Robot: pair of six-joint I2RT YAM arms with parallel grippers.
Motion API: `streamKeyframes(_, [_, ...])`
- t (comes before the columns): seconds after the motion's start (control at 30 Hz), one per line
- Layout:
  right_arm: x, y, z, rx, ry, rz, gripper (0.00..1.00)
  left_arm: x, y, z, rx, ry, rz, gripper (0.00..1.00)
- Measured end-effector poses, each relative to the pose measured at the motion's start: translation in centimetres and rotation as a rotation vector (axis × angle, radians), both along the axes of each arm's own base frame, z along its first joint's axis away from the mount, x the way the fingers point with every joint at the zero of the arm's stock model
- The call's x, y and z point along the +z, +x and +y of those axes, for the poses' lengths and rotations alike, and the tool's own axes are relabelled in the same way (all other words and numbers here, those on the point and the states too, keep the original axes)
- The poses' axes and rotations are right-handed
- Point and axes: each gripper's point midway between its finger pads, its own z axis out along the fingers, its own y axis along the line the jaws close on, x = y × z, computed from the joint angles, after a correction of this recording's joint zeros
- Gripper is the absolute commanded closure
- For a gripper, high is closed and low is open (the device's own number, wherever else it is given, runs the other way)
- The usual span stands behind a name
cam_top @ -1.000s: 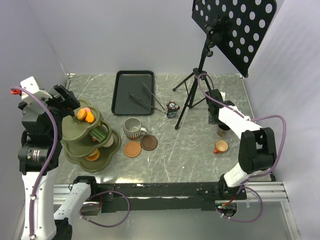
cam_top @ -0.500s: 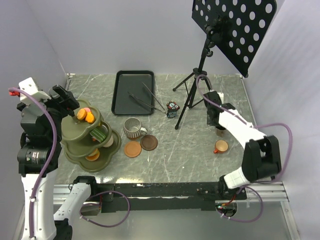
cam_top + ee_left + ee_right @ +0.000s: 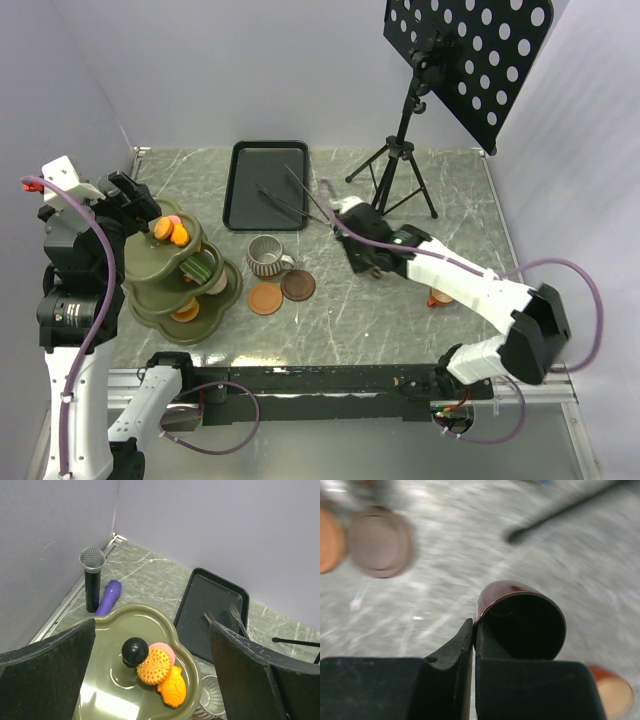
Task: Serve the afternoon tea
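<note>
Now, at mid-table: right claw (image 3: 368, 258) closed on dark cup (image 3: 522, 625), fingers pinching the cup's wall at the rim, dark mouth facing the wrist camera. Cup held just right of brown saucer (image 3: 298, 285). Cup clear of table (image 3: 330, 330); wrist view blurred.

Orange saucer (image 3: 265, 298) touching brown saucer on its left, both flat, bare. Grey cup (image 3: 266, 256) upright just beyond them, handle to the right. Copper cup (image 3: 440, 297) near right, half hidden behind right arm; seen at lower right corner of wrist view too.

Left side: left claw (image 3: 155, 675) spread wide, gripping nothing, poised above top tier of green stand (image 3: 150, 265). On that tier two orange pastries (image 3: 159, 672) and a pink one, bunched against black knob (image 3: 135, 651). Green piece (image 3: 200, 268) on middle tier, orange piece (image 3: 185, 312) on bottom tier.

Far side: tray (image 3: 265, 185), two forks reaching over its right edge. Tripod (image 3: 400, 170) right of tray. Mic (image 3: 92, 577) upright in far left corner, purple object (image 3: 109, 596) lying beside it.
</note>
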Motion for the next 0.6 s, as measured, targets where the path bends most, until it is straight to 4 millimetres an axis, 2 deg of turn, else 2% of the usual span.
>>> streamKeyframes(0.2, [0.8, -0.1, 7.9, 0.224, 0.054, -0.011, 1.00, 0.0, 0.1, -0.2, -0.012, -0.002, -0.005, 0.00])
streamKeyframes(0.3, [0.6, -0.5, 10.7, 0.299, 0.084, -0.004, 1.00, -0.1, 0.1, -0.3, -0.014, -0.002, -0.004, 0.00])
streamKeyframes(0.47, [-0.2, -1.5, 14.7, 0.408, 0.115, 0.011, 1.00, -0.1, 0.1, -0.3, -0.015, -0.002, -0.004, 0.00])
streamKeyframes(0.6, [-1.8, -2.1, 15.9, 0.467, 0.095, 0.027, 1.00, -0.1, 0.1, -0.3, -0.015, -0.002, -0.004, 0.00])
